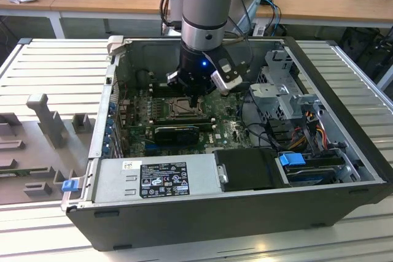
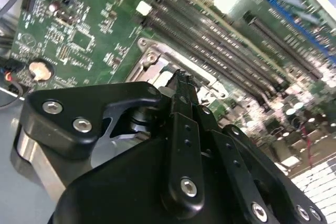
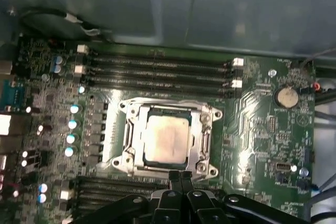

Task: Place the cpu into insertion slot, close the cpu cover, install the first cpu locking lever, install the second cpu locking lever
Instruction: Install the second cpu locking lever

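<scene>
- the arm reached down into an open computer case (image 1: 344,151) that lay on its side on a slatted metal table (image 1: 55,65), with wooden desks behind
- the gripper (image 1: 195,97) hung just above the green circuit board (image 3: 262,124), over the insertion slot (image 1: 182,108) in the exterior view
- in the first wrist view the gripper's (image 3: 180,174) two black fingers were pressed together, tips side by side at the near edge of the insertion slot (image 3: 207,142) — nothing showed between them
- the cpu (image 3: 167,137), pale and silvery-beige, lay flat inside the slot, seen through the square window of the cpu cover (image 3: 137,139)
- the cpu cover lay down flat over the socket, framing the chip on all sides
- long black memory slots (image 3: 157,69) ran along the far side of the socket, a second set along the near side beside the fingertips
- in the second wrist view the closed fingers (image 2: 185,108) pointed at the socket's metal rim (image 2: 152,59); whether they touched it could not be told
- a round coin cell (image 3: 287,96) sat on the board, well apart from the socket
</scene>
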`<action>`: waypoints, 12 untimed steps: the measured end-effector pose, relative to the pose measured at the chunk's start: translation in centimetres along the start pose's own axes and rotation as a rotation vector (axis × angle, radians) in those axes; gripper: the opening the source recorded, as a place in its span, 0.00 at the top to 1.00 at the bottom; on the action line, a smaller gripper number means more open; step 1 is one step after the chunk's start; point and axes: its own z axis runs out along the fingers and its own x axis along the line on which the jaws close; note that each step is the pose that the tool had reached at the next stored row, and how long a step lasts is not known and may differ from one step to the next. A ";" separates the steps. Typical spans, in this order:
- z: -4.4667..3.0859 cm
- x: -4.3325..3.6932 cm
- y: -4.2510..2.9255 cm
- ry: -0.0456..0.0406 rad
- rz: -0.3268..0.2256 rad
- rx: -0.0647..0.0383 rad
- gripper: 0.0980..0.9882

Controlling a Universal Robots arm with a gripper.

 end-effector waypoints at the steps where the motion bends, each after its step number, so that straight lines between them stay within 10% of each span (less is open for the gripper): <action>1: -0.03 0.05 -0.49 0.0002 0.000 -0.001 0.99; 12: 0.96 2.76 -0.98 -0.0014 -0.003 -0.022 0.99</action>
